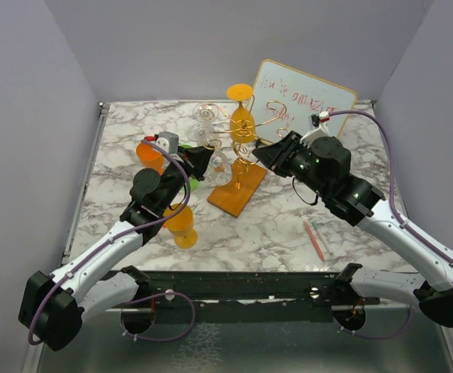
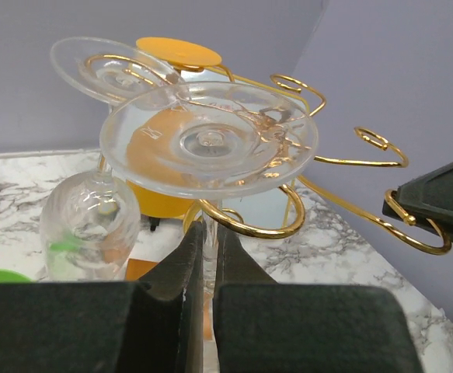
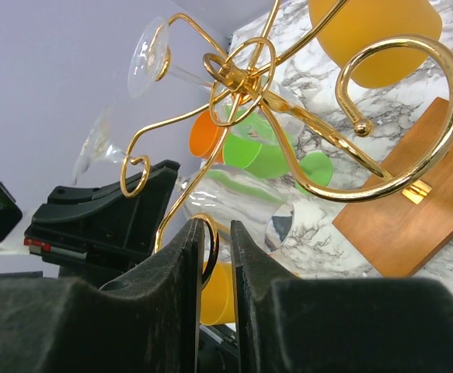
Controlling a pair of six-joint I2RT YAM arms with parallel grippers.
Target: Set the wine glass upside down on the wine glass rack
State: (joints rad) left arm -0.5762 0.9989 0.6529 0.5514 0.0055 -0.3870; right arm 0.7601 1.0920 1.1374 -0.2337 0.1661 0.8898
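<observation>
The clear wine glass (image 2: 210, 140) is upside down, its round foot on top. My left gripper (image 2: 208, 241) is shut on its thin stem. The stem stands inside a gold curl (image 2: 249, 227) of the wine glass rack (image 1: 242, 138), with the foot just above that curl. The rack stands on its orange-brown wooden base (image 1: 238, 190). My right gripper (image 3: 217, 233) has closed in on a small gold loop (image 3: 210, 247) at the end of a rack arm. The loop lies against one pad. From above, both grippers flank the rack, left (image 1: 200, 161) and right (image 1: 263, 152).
Another clear glass (image 2: 90, 221) and an orange one (image 1: 242, 120) hang on the rack. Orange glasses (image 1: 181, 221) (image 1: 150, 151) and a green cup (image 1: 193, 184) stand to the left. A whiteboard (image 1: 304, 101) leans behind, and a pen (image 1: 315, 239) lies at the front right.
</observation>
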